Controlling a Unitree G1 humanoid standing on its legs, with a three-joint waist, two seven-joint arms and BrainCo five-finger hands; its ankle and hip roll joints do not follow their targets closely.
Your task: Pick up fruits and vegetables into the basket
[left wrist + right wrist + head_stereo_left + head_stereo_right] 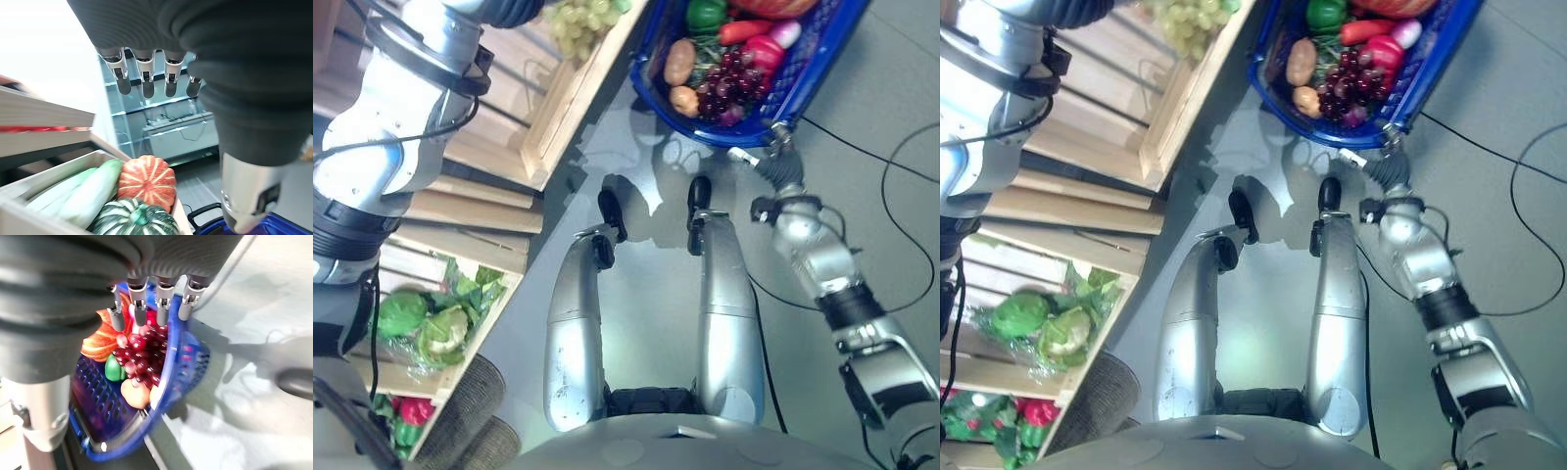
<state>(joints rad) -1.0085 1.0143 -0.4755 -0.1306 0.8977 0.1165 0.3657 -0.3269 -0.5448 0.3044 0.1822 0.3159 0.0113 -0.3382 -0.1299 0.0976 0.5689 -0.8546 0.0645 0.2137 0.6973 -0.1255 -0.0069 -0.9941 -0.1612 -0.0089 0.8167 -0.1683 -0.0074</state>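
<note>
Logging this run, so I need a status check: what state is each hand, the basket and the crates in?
left hand: open, fingers straight, holding nothing
right hand: over the basket, grip unclear
blue basket: on the floor, loaded with produce
red grapes: in the basket
orange pumpkin: lying in a wooden crate

Glossy blue plastic basket (pixel 808 73); pale bare-wood crates (pixel 563 108); smooth grey floor (pixel 646 294).

Your basket (pixel 822 59) sits ahead on the floor, grapes (pixel 729 83) and potatoes (pixel 679 61) inside; wooden shelves (pixel 499 147) stand to its left, cabbages (pixel 421 323) on them.
</note>
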